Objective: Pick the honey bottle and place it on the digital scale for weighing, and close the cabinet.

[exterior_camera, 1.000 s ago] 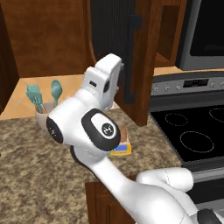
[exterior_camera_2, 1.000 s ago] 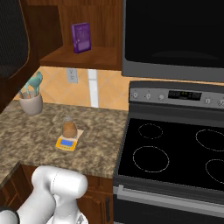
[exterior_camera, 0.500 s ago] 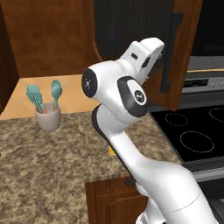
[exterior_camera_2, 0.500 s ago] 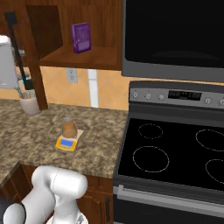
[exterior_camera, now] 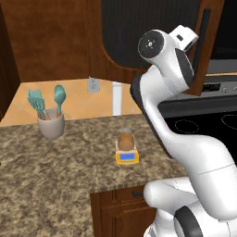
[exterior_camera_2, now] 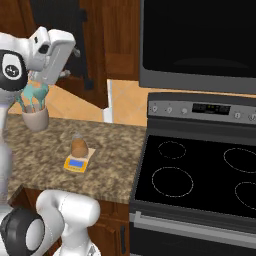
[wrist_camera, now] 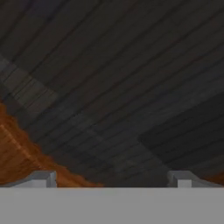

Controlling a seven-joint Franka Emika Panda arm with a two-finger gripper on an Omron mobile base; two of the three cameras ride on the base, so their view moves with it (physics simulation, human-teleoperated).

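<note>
Already, the honey bottle (exterior_camera: 126, 140) is sitting upright on the digital scale (exterior_camera: 127, 157), which is resting on the granite tabletop (exterior_camera: 55, 176) between the beige utensil cup (exterior_camera: 50, 125) and the stove (exterior_camera_2: 200, 175); in the right base view the bottle (exterior_camera_2: 79, 146) is standing on the scale's (exterior_camera_2: 76, 163) plate, near the tabletop's front edge. The white arm is reaching up and away from it, with the end effector (wrist_camera: 112, 177) pressing close to the cabinet (exterior_camera: 139, 37) door, whose dark inset panel (wrist_camera: 122, 78) is spreading across the hand view with a strip of reddish wood frame showing at the lower left. The fingertips (wrist_camera: 41, 178) are standing well apart with nothing between them, so the end effector is released and empty. The door (exterior_camera_2: 70, 45) with its long black handle (exterior_camera_2: 85, 55) appears to be hanging partly open, so closing it looks like the remaining step. The risk from here is judged to lie in the push: a contact point too near the hinge side could make the fingers slide along the smooth panel without swinging the door, and a wide sweep of the elbow low over the tabletop could knock the bottle off the scale or clip the utensil cup.
</note>
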